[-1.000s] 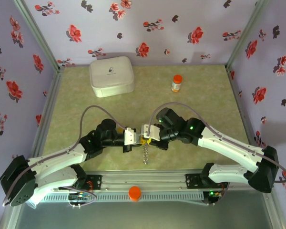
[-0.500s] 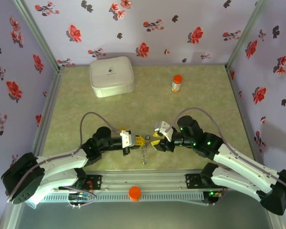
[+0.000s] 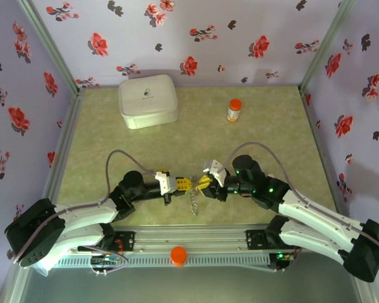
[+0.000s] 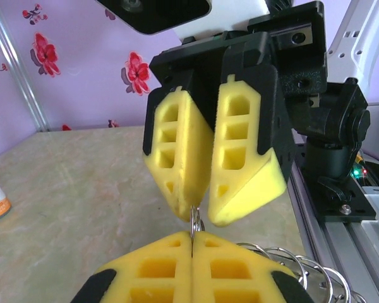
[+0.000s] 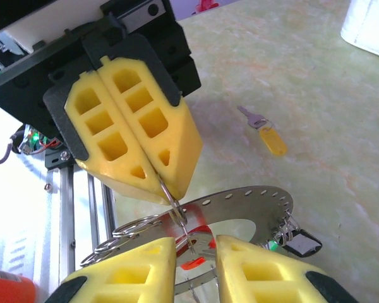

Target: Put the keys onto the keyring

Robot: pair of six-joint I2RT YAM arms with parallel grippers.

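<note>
Two claws meet tip to tip just past the near rail [image 3: 196,243] and its orange button [image 3: 178,255]. The left claw [image 3: 183,184] is clamped tight on a small wire ring [image 5: 174,201]. The right claw [image 3: 204,184] faces it with its yellow pads [image 5: 132,271] a little apart and the wire running between them; whether they pinch it cannot be told. Loose wire coils [image 4: 290,262] spill from the same spot, and from above a short chain [image 3: 192,203] trails from the meeting point toward the rail.

The keyring [image 5: 252,197], a flat grey band pierced with small holes, sits directly beneath the pinch, just beside the right claw's pads. Whether it hangs or rests on the bench [image 3: 271,139] is unclear. A red tag [image 5: 199,243] shows under its inner edge and a dark-and-white tag [image 5: 301,243] at its outer rim. The yellow-tagged key [image 5: 265,134] lies alone on the bench, apart from the ring and beyond the left claw as the right wrist camera sees it.

Farther back stand an orange-capped bottle [image 3: 234,110], its label too small to read, and a white case [image 3: 148,101] bearing a small dark mark that cannot be made out, before the floral walls [image 3: 196,38]
</note>
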